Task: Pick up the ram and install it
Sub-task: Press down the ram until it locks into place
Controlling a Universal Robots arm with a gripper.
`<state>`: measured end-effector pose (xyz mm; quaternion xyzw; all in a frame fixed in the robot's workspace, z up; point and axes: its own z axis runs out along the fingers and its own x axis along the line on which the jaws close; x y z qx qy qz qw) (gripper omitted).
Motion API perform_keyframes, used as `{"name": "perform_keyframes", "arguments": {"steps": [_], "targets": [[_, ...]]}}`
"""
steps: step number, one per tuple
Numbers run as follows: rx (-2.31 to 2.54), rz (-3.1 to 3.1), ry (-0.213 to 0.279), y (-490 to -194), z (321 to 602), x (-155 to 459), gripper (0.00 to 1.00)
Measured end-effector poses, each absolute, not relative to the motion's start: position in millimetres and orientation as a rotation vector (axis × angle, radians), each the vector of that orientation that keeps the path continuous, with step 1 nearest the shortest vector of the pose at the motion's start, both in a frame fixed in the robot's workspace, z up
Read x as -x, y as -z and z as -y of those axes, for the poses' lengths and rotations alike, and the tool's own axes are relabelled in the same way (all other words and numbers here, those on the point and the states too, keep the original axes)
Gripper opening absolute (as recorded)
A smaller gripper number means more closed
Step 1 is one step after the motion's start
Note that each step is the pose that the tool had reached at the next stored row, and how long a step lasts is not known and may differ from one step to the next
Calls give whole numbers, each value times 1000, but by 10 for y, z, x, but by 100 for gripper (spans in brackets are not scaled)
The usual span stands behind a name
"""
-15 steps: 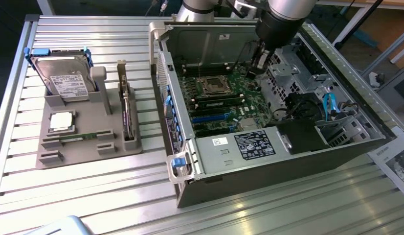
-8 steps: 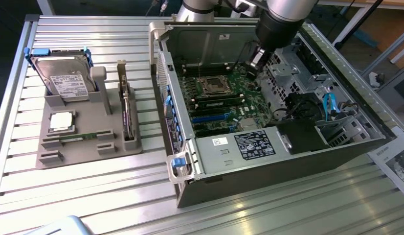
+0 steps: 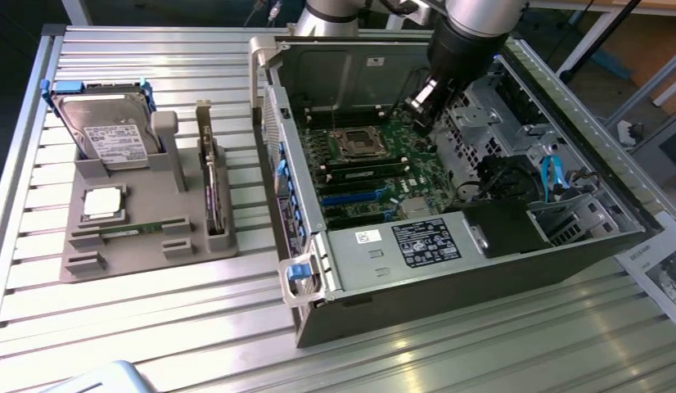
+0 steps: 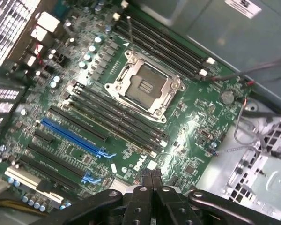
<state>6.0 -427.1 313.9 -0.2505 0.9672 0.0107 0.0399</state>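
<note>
A: What filled the desk (image 3: 152, 327)?

B: An open computer case (image 3: 448, 270), motherboard (image 4: 131, 117) exposed. Toward the exterior view's left sat a grey holder tray (image 3: 141, 237).

A: And the ram?

B: The ram (image 3: 132, 230), a slim green stick, lay in that tray, well apart from the hand (image 4: 150, 180), which hovered shut and empty above the motherboard.

Glossy green motherboard (image 4: 187, 136) inside matt grey metal case (image 3: 349, 61), ribbed aluminium table (image 3: 185, 327).
</note>
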Motion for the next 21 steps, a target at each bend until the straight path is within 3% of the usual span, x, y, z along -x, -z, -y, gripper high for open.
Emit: {"name": "perform_keyframes", "arguments": {"steps": [21], "targets": [[316, -3043, -14, -3139, 4270, -60, 10]]}}
